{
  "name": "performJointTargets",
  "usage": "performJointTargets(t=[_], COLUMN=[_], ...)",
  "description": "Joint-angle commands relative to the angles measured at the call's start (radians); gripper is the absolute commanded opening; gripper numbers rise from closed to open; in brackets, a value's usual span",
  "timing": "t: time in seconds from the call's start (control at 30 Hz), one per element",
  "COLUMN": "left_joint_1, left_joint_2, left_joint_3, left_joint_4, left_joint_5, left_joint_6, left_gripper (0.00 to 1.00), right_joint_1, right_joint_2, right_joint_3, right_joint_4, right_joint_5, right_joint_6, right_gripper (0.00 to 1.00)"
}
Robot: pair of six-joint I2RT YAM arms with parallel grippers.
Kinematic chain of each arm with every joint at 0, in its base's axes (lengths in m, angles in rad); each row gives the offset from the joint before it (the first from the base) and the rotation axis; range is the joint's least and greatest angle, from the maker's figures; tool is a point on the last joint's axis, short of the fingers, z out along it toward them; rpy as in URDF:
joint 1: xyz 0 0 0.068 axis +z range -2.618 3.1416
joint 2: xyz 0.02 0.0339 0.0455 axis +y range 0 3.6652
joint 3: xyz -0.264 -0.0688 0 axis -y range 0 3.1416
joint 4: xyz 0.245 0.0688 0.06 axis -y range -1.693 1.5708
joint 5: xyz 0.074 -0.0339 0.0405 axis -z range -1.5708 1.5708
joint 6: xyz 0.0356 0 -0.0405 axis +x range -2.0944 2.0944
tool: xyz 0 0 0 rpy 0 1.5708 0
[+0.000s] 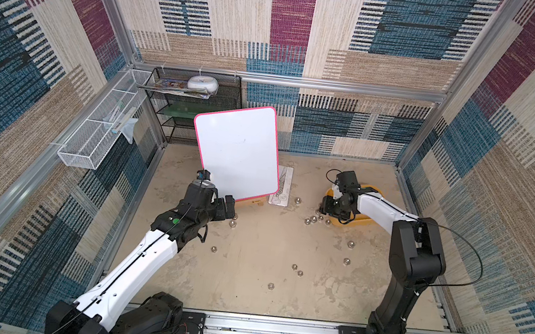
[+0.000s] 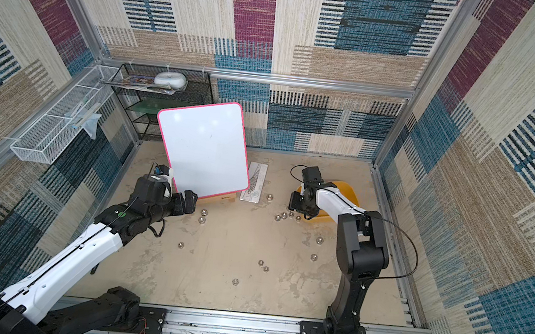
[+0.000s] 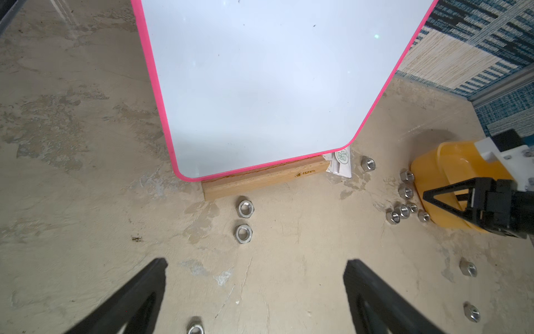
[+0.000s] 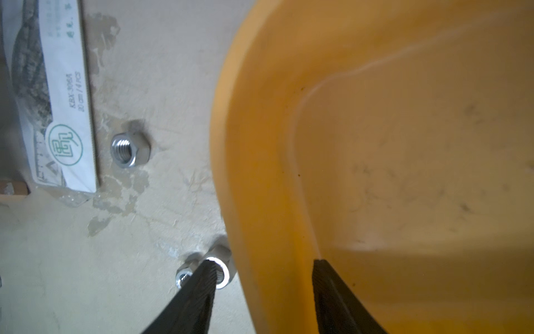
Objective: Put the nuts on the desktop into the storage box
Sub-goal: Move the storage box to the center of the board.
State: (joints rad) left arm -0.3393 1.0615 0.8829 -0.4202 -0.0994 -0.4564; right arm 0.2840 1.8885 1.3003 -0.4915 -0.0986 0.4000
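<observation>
Right claw (image 4: 263, 261) straddles the storage box (image 4: 231, 138) wall: one finger inside, one outside against a nut (image 4: 223, 271) touching that wall. Whether I'm pinching, I cannot tell. Left claw (image 3: 255, 261) is spread wide, well away from the box. This is the box-shifting stage, I judge. Next, close on the wall and pull the box; other nuts (image 1: 313, 219) litter the desktop (image 4: 161, 57). A packet (image 4: 68, 110) near the box reads "20 cm / 4 PCS".

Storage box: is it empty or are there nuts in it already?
Empty where visible: the storage box shows a bare floor in the right wrist view; nuts lie outside it. The rest is hidden.
</observation>
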Motion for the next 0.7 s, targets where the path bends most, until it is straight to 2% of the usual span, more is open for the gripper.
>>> performJointTargets(t=[0.0, 0.17, 0.67], left_joint_1=[-0.007, -0.018, -0.026], left_joint_2=[-0.001, -0.019, -0.086], left_joint_3=[0.005, 0.002, -0.022], left_joint_4=[-0.014, -0.028, -0.067], left_joint_5=[-0.010, -0.023, -0.042], left_joint_6=[0.005, 0.006, 0.010], left_gripper=[1.00, 1.00, 1.00], right_joint_1=[0.017, 0.049, 0.266], right_joint_2=[0.002, 0.021, 0.023], right_joint_3=[-0.007, 0.013, -0.064], right_joint_4=[0.025, 0.033, 0.076], right_joint_5=[-0.006, -0.034, -0.022], right_joint_6=[0.040, 0.077, 0.244], right_gripper=[0.60, 0.59, 0.57])
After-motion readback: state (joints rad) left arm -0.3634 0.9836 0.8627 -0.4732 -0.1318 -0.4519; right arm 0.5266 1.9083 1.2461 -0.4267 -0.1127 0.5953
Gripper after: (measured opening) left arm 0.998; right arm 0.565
